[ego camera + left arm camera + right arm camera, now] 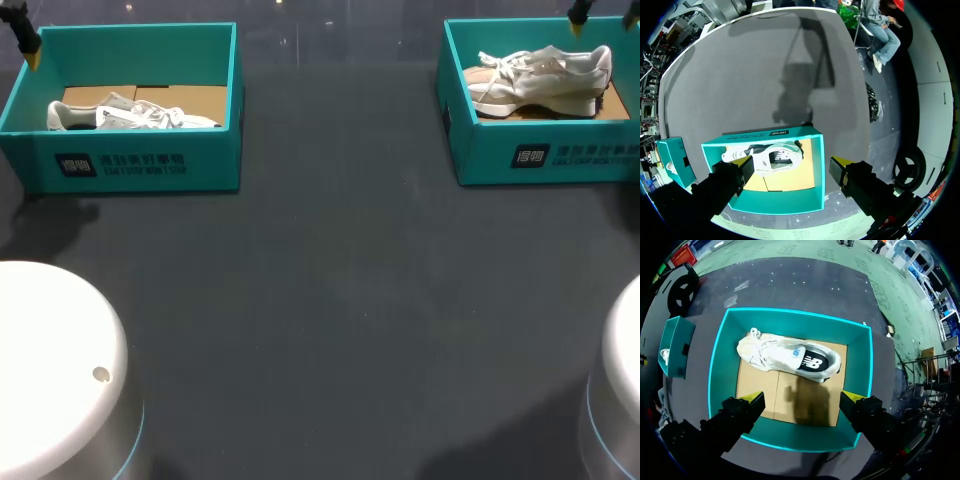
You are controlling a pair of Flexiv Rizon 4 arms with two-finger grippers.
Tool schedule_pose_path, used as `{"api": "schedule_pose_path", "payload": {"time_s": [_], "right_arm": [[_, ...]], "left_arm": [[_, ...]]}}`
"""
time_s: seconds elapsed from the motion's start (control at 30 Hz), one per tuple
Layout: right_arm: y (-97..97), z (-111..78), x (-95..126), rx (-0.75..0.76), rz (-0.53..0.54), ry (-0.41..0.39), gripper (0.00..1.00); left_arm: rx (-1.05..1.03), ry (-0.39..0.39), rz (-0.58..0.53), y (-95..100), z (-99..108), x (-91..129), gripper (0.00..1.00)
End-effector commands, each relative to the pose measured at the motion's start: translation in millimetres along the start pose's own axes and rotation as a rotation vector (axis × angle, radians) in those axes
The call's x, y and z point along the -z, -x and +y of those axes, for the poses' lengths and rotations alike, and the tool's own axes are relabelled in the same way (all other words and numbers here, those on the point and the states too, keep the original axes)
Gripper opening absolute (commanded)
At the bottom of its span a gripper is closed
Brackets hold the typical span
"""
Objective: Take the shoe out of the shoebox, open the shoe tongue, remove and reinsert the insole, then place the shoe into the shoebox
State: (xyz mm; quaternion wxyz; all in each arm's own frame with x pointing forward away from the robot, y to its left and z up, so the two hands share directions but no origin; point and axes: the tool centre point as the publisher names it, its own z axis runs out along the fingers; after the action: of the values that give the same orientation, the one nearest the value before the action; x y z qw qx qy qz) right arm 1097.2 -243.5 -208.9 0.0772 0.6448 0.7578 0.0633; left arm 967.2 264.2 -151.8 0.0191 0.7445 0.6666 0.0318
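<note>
Now, your left gripper (792, 165): spread, empty, above left shoebox (790, 206).
Left shoe (771, 157): inside that box, below your fingers.
Right gripper (804, 398): spread, empty.
Right shoe (790, 356): inside right shoebox (790, 437), just ahead.

Dark print beside a dark square mark stands on the front wall of the upper-left shoebox (205, 165) and the upper-right shoebox (490, 160), too small to read.

Table (330, 300), dark grey matte top: lying beneath the left gripper (792, 165) and right gripper (804, 397), stretching ahead of both, carrying a shadow ahead of the left.
</note>
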Motion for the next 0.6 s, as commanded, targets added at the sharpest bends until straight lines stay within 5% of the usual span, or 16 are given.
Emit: {"api": "schedule_pose_path", "payload": {"time_s": [0.03, 0.2, 0.4, 0.6], "right_arm": [[-0.1, 9.7, 0, 0.001, -0.003, -0.085, 1.0], [-0.1, 9.7, 0, 0.001, -0.003, -0.085, 1.0], [20.5, 34.8, -24, -0.095, -0.095, -0.099, 1.0], [34.8, 41.0, -36, -0.161, -0.163, -0.138, 1.0]], "left_arm": [[-0.001, 0.001, 0.002, -0.5, -1, 1, 1.0], [-0.001, 0.001, 0.002, -0.5, -1, 1, 1.0], [-0.001, 0.001, 0.002, -0.5, -1, 1, 1.0], [-0.001, 0.001, 0.002, -0.5, -1, 1, 1.0]]}}
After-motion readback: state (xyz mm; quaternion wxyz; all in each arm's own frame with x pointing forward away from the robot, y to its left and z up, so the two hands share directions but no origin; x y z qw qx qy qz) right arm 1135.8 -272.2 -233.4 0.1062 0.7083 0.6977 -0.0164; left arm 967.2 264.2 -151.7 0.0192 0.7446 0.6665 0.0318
